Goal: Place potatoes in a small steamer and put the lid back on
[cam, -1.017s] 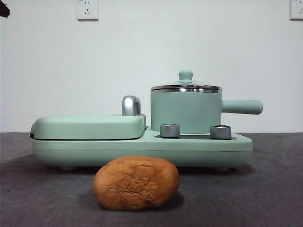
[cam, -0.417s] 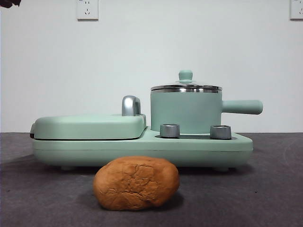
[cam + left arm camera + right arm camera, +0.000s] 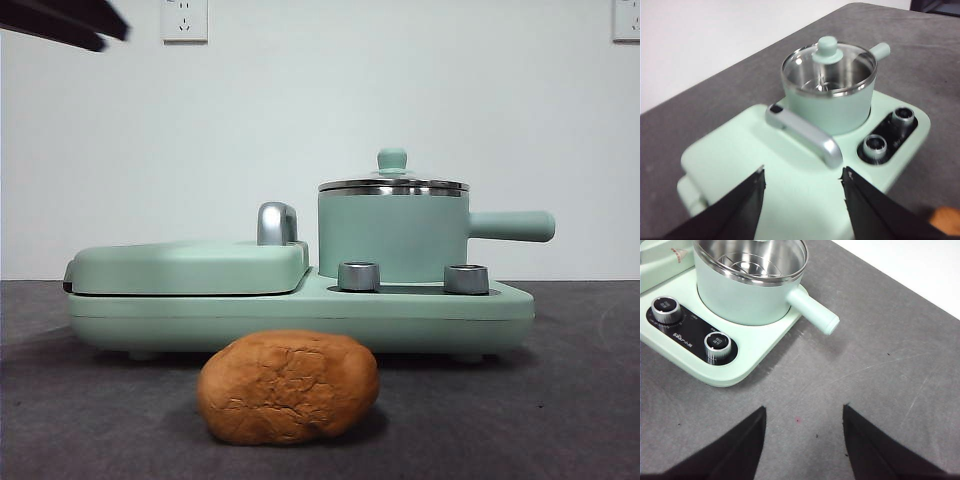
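A dark grey table (image 3: 560,420) carried a mint-green cooking appliance (image 3: 300,315), its flat hinged griddle cover (image 3: 190,265) closed and topped by a chrome handle (image 3: 805,135). The small steamer (image 3: 392,235) stood on the appliance's other half, behind two steel dials (image 3: 359,276), its straight side handle (image 3: 512,226) pointing away from the griddle cover. The lid (image 3: 393,183) sat on the steamer's steel rim, its small mint-green knob (image 3: 827,48) upright at the centre. The potato (image 3: 288,387) lay on the table in front of the appliance, apart from it and outside the pot, its cracked orange-brown skin facing the front camera. The left gripper (image 3: 802,192) hung over the griddle cover with its jaws about half open and nothing between them; the chrome handle lay just beyond the jaw tips, the steamer and lid farther ahead of them, and an orange edge of the potato showed beside one jaw. In the front view a black arm tip (image 3: 65,20) showed at a top corner, high above the cover. The right gripper (image 3: 802,427) hovered over bare table with its jaws likewise about half open and empty, the steamer's side handle and the two dials ahead of the jaws and well clear of them.
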Available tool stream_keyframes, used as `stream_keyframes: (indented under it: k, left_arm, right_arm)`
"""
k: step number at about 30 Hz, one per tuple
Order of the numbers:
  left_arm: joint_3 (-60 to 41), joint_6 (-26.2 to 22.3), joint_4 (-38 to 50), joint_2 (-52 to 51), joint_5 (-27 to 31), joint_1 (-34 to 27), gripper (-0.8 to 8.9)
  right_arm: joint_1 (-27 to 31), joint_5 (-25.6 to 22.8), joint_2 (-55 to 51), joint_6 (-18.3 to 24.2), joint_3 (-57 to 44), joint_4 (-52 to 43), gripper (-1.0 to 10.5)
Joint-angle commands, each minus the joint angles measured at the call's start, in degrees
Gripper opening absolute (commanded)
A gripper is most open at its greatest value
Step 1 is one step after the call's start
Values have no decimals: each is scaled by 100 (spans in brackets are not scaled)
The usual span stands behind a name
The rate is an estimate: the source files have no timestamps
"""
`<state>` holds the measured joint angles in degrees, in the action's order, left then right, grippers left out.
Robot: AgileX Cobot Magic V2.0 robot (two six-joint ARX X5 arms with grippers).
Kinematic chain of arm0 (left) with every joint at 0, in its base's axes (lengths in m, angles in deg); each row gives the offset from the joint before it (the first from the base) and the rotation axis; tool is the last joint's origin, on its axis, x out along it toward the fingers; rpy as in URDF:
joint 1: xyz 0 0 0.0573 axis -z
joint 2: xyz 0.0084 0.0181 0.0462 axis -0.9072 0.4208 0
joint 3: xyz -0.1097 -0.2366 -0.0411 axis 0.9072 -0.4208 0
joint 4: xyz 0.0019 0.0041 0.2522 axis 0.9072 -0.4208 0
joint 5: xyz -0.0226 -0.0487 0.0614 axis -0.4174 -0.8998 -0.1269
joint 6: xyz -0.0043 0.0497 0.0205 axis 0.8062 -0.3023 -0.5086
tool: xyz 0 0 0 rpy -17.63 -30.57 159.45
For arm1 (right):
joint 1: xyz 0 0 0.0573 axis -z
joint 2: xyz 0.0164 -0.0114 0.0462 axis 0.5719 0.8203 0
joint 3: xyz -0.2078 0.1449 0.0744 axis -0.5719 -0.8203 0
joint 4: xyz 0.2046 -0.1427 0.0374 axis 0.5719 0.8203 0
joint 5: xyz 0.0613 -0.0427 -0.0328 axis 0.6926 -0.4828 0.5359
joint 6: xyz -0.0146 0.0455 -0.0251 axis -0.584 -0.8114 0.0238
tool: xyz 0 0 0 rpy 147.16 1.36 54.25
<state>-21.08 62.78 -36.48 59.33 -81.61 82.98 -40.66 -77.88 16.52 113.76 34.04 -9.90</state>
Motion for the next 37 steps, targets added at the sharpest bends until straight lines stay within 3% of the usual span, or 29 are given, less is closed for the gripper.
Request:
stream_keyframes:
  k: [1, 6, 14, 28, 37]
  left_arm:
    - [247, 83, 358, 435, 142, 243, 245]
    - [579, 131, 918, 1272, 452, 610, 245]
    - [1364, 601, 1552, 2618, 459, 975, 245]
    - [3595, 852, 1569, 4859, 461, 1602, 245]
    - [4330, 850, 1596, 5810, 461, 1703, 245]
  right_arm:
    - [-9, 0, 33, -2, 103, -46, 243]
    - [-9, 0, 33, -20, 103, -48, 243]
    - [-9, 0, 33, -20, 103, -59, 243]
    - [-9, 0, 33, -20, 103, -229, 243]
    - [-9, 0, 33, -20, 103, -225, 243]
